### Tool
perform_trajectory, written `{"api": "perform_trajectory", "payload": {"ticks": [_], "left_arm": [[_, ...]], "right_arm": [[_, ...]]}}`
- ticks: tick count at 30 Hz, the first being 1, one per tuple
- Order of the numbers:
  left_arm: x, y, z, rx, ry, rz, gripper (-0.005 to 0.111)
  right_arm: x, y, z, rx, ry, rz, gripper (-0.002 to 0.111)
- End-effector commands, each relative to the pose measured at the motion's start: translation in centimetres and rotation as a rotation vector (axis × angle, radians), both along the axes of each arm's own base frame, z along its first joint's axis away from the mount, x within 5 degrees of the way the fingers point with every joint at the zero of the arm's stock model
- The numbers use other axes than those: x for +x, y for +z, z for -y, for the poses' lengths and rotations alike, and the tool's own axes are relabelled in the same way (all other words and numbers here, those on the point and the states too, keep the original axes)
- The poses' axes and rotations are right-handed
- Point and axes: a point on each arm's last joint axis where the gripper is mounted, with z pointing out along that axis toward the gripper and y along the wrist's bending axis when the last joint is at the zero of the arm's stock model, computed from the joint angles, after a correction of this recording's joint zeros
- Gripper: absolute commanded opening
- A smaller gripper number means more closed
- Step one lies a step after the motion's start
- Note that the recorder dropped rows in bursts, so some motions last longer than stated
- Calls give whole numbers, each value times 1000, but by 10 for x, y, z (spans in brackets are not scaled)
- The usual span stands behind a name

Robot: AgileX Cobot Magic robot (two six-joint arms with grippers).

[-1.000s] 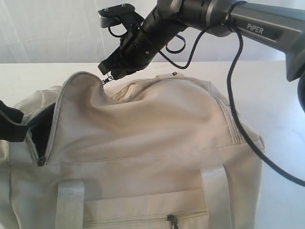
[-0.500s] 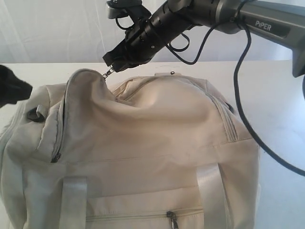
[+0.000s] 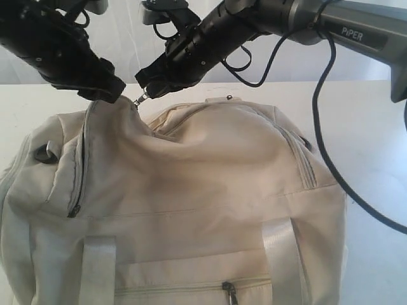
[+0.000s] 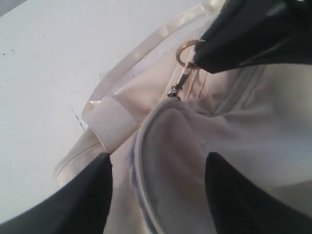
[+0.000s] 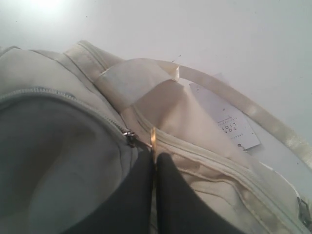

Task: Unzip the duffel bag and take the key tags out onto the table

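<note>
The beige duffel bag (image 3: 210, 184) fills the front of the white table (image 3: 369, 127). My right gripper (image 3: 145, 88) is shut on the metal ring (image 5: 153, 136) of the top zipper pull and holds the bag's top up in a peak. The slider (image 5: 130, 139) sits just beside its fingertips. My left gripper (image 3: 108, 92) is open right next to it. In the left wrist view, its black fingers (image 4: 92, 195) straddle the raised fold with the grey zipper (image 4: 146, 161), and the ring (image 4: 187, 51) hangs from the other gripper. The key tags are hidden.
Pale webbing straps (image 3: 283, 260) run down the bag's front above a pocket zipper (image 3: 227, 292). A side zipper (image 3: 75, 206) stands on the left end. A white paper label (image 5: 233, 127) lies by the far strap. The right arm's black cable (image 3: 324, 146) loops over the table.
My left gripper let go of the bag's left end, opened, and rose to the peak beside the right gripper. The bag's left end has settled. The right gripper still holds the pull.
</note>
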Motion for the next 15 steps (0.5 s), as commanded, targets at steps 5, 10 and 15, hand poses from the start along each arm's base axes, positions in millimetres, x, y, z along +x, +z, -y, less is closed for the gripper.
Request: {"api": "perform_trajectory", "payload": {"ticks": [5,10,15], "left_arm": [[28,-30,7,35,-11,-63,47],[16,-24,3,48,3,-127,0],[-13,-2,-7,102,-26,-196,0]], "right_arm": [[1,5,5,2,8,27,0],[2,6,5,4,3,33,0],[3,6,5,7,-5,45,0]]}}
